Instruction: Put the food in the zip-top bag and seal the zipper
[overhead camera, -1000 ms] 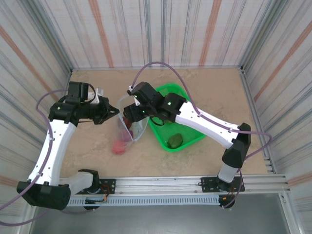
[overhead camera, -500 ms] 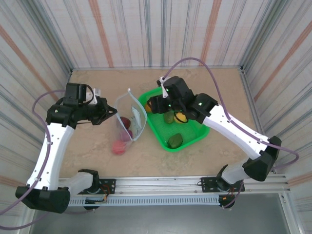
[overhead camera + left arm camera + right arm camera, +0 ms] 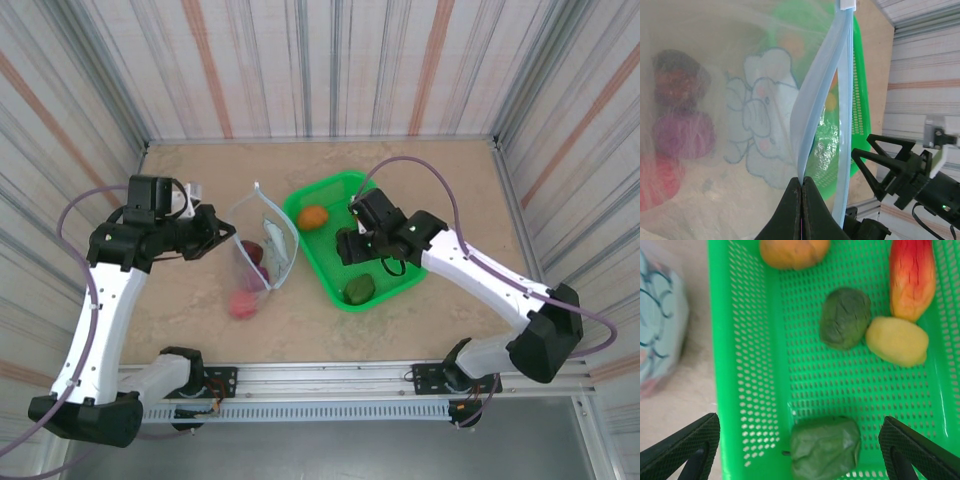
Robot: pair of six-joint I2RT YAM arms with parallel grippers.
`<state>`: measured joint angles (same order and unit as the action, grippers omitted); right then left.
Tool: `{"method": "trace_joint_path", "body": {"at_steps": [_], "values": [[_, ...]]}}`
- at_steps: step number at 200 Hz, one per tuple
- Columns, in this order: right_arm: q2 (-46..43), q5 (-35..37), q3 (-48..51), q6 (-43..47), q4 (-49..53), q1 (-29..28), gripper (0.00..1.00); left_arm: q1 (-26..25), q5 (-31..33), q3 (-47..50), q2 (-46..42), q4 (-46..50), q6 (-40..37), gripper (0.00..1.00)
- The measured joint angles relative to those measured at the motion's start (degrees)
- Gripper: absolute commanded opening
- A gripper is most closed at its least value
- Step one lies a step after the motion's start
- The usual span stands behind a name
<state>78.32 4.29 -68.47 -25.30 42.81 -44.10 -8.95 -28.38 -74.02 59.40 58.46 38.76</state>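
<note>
My left arm and right arm show white shells, black joints, black textured fingers and purple cables.

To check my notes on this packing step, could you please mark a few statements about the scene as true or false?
1. The left hand pinches the rim of the bag. True.
2. The right hand grips a piece of food. False: it hangs open over the basket, holding nothing.
3. The basket is empty. False: an orange piece and a yellow piece lie in it, among others.
4. The bag already holds food. True: a purple piece shows through it.
</note>
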Motion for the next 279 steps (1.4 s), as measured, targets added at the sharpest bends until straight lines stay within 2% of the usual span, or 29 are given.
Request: {"method": "trace_joint_path", "body": {"at_steps": [41, 90, 163, 191, 232, 279], "values": [[3.91, -2.64, 1.57, -0.22, 1.25, 0.76, 0.84, 0.0, 1.6, 0.02, -0.7, 0.24, -1.07, 0.0], [9.68, -7.26, 1.57, 0.35, 5.29, 2.29, 1.0, -0.9, 2.97, 1.4, -3.28, -0.02, -1.68, 0.0], [20.65, -9.73, 1.51, 1.42, 7.19, 2.99, 1.0, -1.2, 2.51, 5.6, -2.71, -2.19, -1.66, 0.0], [24.63, -9.03, 1.51, 1.84, 6.97, 3.17, 0.91, -1.62, 2.51, 5.6, -2.71, -2.84, -1.66, 0.0], [24.92, -9.14, 1.51, 1.57, 5.46, 5.16, 0.75, -1.62, 2.23, 5.6, -2.27, -3.3, -1.62, 0.0], [21.51, -9.09, 1.51, 1.42, 3.61, 6.51, 0.7, -1.62, 1.38, 5.6, -1.55, -4.07, -1.44, 0.0]]}}
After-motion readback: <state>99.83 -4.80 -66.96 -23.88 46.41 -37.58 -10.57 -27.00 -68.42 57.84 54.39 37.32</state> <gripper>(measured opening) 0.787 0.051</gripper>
